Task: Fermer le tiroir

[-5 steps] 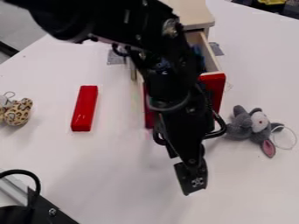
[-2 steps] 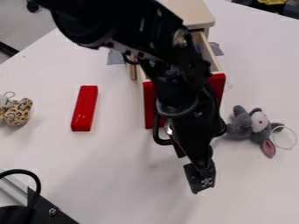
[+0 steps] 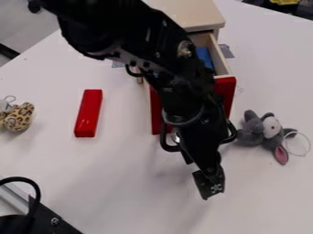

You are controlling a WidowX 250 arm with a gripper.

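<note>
One black gripper [image 3: 209, 183], outer side of red-fronted wooden drawer [image 3: 225, 96]

Whether the gripper is spread or closed, we can't tell. Beyond it, the drawer juts from its pale wooden cabinet [image 3: 186, 13]. We judge the closing push should run from the gripper's side, along the drawer's length, toward the cabinet.

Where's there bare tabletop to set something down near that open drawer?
In this view, the white table looks bare between the red block and the drawer's red front, and below the block, left of the hand. Another patch lies below the grey plush. It's crowded at the drawer front, under the arm.
</note>
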